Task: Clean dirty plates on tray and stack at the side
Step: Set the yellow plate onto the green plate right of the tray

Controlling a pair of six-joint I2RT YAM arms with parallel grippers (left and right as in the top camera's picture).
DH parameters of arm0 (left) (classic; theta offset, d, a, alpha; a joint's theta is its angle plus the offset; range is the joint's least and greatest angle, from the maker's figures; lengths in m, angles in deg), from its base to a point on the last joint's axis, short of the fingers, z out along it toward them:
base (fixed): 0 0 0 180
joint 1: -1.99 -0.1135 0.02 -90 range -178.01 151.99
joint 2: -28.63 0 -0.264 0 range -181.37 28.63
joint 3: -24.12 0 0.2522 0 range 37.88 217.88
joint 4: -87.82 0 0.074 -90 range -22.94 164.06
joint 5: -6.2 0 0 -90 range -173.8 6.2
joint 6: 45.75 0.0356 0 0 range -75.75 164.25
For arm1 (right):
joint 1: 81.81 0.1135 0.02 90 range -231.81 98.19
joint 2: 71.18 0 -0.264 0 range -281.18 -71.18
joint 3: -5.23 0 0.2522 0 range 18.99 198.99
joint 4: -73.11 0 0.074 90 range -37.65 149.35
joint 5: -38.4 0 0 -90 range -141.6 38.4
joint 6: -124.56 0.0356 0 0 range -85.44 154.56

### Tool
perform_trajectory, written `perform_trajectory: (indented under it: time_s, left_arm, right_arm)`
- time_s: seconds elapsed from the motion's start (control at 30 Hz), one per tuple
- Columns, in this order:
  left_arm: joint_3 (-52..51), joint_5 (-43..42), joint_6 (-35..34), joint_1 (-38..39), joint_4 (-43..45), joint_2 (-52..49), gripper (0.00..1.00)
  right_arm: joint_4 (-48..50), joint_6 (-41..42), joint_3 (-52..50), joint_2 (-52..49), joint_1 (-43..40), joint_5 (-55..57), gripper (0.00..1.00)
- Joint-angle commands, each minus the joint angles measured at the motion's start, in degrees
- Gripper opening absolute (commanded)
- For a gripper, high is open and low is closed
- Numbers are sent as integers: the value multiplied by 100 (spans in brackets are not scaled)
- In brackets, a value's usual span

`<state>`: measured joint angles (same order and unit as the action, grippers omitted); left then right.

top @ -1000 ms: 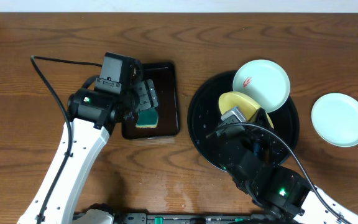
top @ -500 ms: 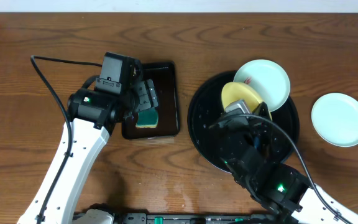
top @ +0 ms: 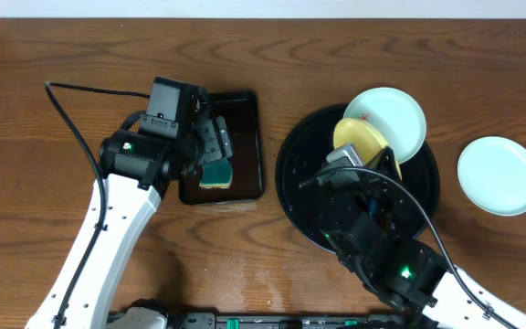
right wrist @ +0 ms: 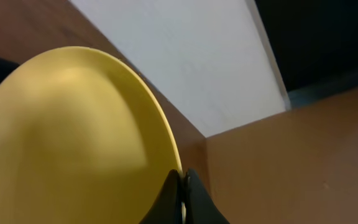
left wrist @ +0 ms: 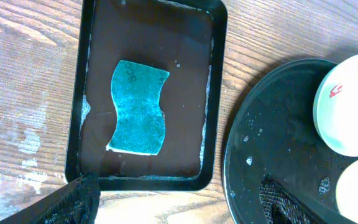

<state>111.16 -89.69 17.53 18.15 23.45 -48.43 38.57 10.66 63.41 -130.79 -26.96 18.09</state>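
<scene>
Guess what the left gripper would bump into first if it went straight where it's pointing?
Most likely the teal sponge in the small rectangular black tray. The left gripper hangs open above it, pointing down. Depth is hard to judge, so it might meet the tray floor beside the sponge.

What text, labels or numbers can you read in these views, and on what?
Nothing reads clearly.
Teal sponge: faint print near its top corner, too blurred to read.
Mint-white plate on the round tray: red mark is a smear, not writing.
</scene>
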Motion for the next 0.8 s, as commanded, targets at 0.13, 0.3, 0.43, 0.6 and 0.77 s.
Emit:
perform_trajectory:
  time_s: [0.13, 0.3, 0.43, 0.6, 0.77]
  left_arm:
    - [131, -13, 57, -35, -13, 20, 83]
    - [131, -13, 57, -35, -13, 20, 83]
    - [131, -13, 57, -35, -13, 20, 83]
    - [131, -13, 57, -35, -13, 20, 83]
    - [131, -13, 57, -35, -13, 20, 83]
  right_arm:
    - [-190, 1419, 109, -28, -343, -352, 1]
    - [-892, 5066, 111, -28, -1128, -2031, 1]
    - [-1036, 5794, 118, 103, -2293, -3206, 1]
    - [-1047, 5593, 125, 452, -4273, -4651, 1]
    - [-1104, 5598, 122, 256, -6561, -6203, 1]
